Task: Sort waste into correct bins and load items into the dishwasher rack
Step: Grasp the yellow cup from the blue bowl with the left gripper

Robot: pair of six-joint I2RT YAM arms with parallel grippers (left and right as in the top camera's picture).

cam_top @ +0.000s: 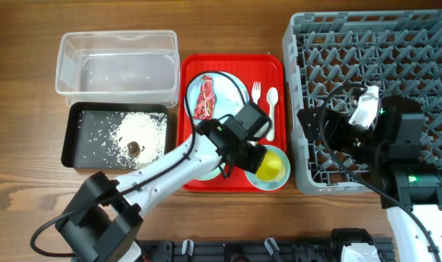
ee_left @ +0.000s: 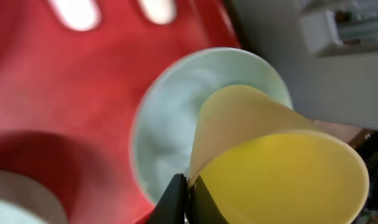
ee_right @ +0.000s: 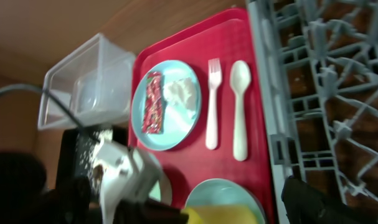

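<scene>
Overhead: the left gripper (cam_top: 258, 159) is closed on the rim of the small yellow cup (cam_top: 272, 168). The cup sits in a pale bowl (cam_top: 277, 183) at the 5 o'clock corner of the red tray (cam_top: 231, 64). The dishwasher rack (cam_top: 373, 44) lies at 3 o'clock from it. The right gripper (cam_top: 313, 120) hangs over the rack's near edge, and it is wide open.

Left wrist: the fingers (ee_left: 176, 198) pinch 1 thin wall of the cup (ee_left: 282, 168), which is tilted over the bowl (ee_left: 170, 124). A rim pinch like this can pivot, so lift slowly and straight up until the cup clears the bowl.

Right wrist: the plate (ee_right: 170, 102) holds the red wrapper (ee_right: 153, 102) and the tissue (ee_right: 181, 92), with the fork (ee_right: 212, 102) and spoon (ee_right: 240, 106) at 3 o'clock of it. The rack (ee_right: 326, 74) has open cells along its tray-side edge. Carry the cup up over the tray and hand it to the right gripper, which then seats it in the rack.
</scene>
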